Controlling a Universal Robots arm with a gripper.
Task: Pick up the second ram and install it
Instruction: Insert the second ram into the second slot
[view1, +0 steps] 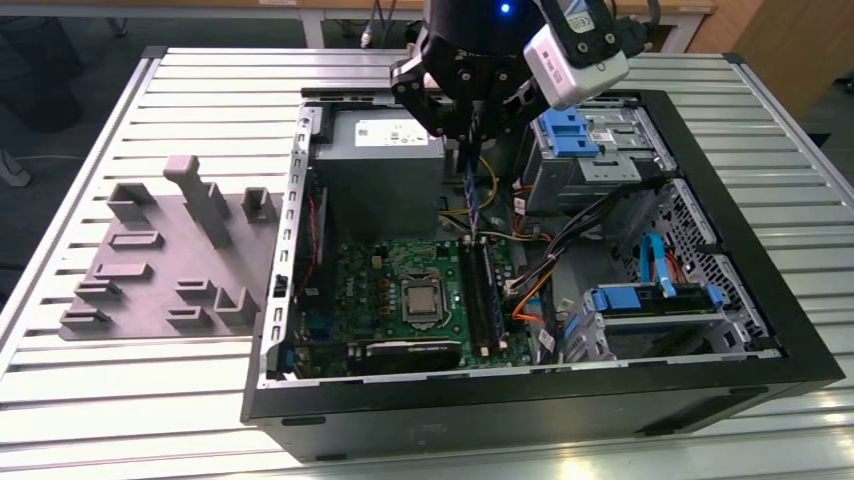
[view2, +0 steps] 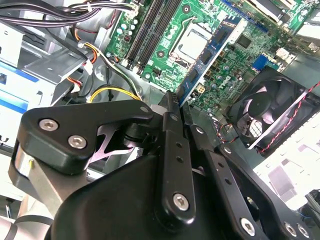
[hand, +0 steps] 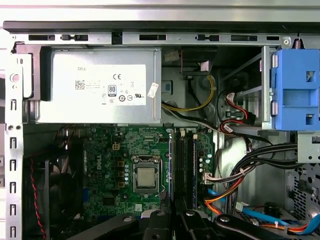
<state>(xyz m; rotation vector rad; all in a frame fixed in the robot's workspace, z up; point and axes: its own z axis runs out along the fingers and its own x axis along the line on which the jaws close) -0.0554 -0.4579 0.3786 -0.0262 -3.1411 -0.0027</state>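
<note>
Slatted tabletop (view1: 160, 400) bears an open computer case (view1: 534, 405), where at upper centre the hand (view1: 470, 135) grips the second ram (view1: 471, 190) upright over the slots (view1: 481, 290), seemingly mid-install and needing exact alignment.

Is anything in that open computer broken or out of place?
Nothing looks damaged. The only odd sight is the second ram, pinched on end in the jaws of the gripper above the black slots, not seated in one.

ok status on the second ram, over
Gripper shut on the second ram. Stick hangs on end above the motherboard slots, not seated. Cables beside the slots, none across them.
</note>
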